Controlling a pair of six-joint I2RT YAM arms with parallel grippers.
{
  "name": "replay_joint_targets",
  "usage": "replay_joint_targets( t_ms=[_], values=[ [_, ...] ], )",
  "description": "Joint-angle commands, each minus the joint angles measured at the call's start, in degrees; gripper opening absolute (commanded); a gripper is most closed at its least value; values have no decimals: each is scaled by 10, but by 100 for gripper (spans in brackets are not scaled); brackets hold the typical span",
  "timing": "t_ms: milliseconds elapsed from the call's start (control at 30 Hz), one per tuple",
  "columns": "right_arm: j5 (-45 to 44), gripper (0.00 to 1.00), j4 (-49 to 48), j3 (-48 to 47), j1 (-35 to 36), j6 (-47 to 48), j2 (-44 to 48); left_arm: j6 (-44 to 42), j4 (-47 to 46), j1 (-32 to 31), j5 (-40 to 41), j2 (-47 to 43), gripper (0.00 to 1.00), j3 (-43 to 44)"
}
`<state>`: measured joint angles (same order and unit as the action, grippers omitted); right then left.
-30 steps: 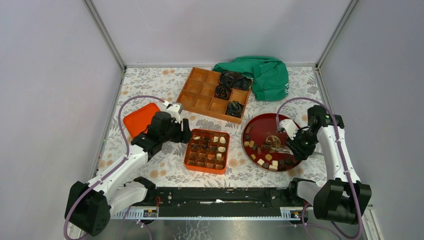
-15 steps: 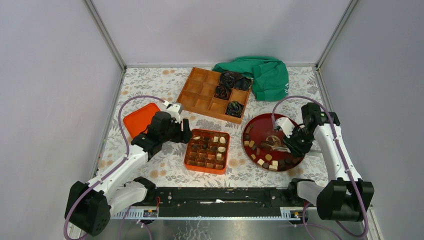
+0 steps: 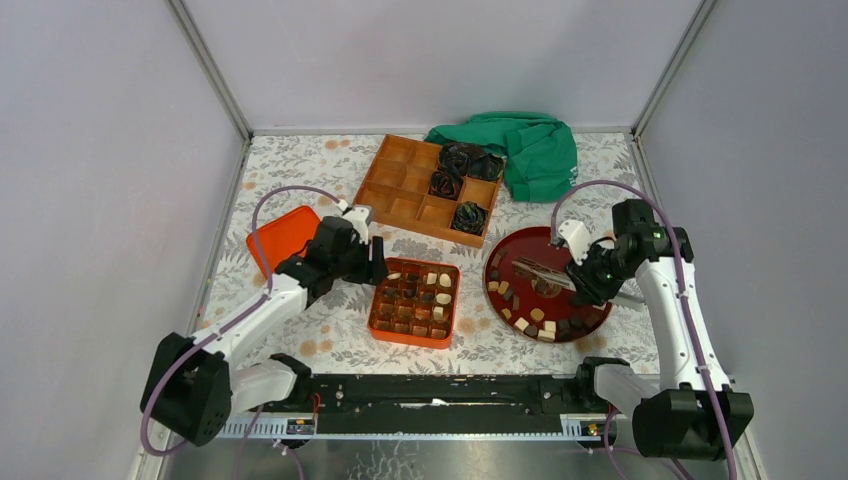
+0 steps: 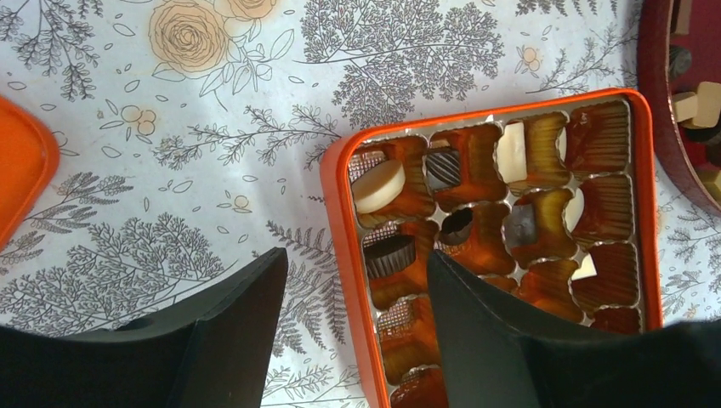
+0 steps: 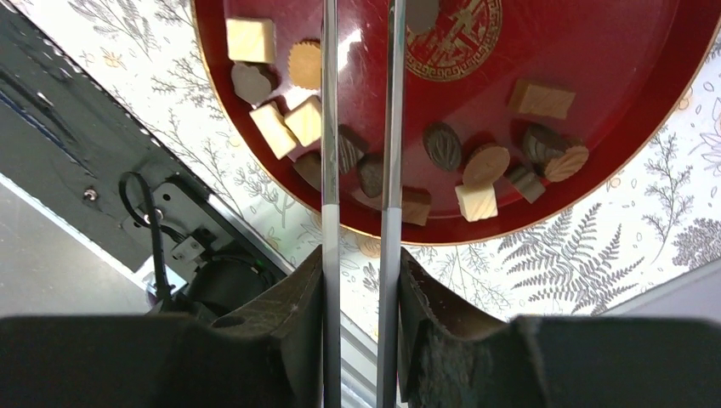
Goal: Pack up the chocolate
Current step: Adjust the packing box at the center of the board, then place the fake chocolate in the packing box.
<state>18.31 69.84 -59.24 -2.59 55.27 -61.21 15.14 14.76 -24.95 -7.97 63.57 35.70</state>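
1. Looking down from above, I see chocolate (image 3: 535,315) crowded along the near rim of the red plate (image 3: 545,245), with more in the orange box (image 3: 372,310). My right pincer (image 3: 588,278) clenches tweezers (image 3: 540,270) over the plate. My left pincer (image 3: 375,268) hovers at the box.
2. Left wrist: released and empty, jaws astride the box's left wall. Lowering could tip the box or knock out a seated piece.
3. Right wrist: the blade tips leave the frame, so I cannot tell whether they carry anything. Packed pieces could get shoved onto the tabletop (image 3: 470,345).
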Motion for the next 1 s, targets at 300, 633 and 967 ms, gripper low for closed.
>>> replay_joint_targets(
  t_ms=[300, 633, 967],
  values=[
    [87, 0, -23, 12, 4, -15, 31, 21, 57, 0, 24, 160, 49, 95],
    [123, 0, -16, 13, 4, -11, 41, 20, 65, -2, 22, 229, 39, 145],
    [214, 0, 5, 1, 17, 13, 39, 43, 59, -14, 44, 217, 0, 152]
  ],
)
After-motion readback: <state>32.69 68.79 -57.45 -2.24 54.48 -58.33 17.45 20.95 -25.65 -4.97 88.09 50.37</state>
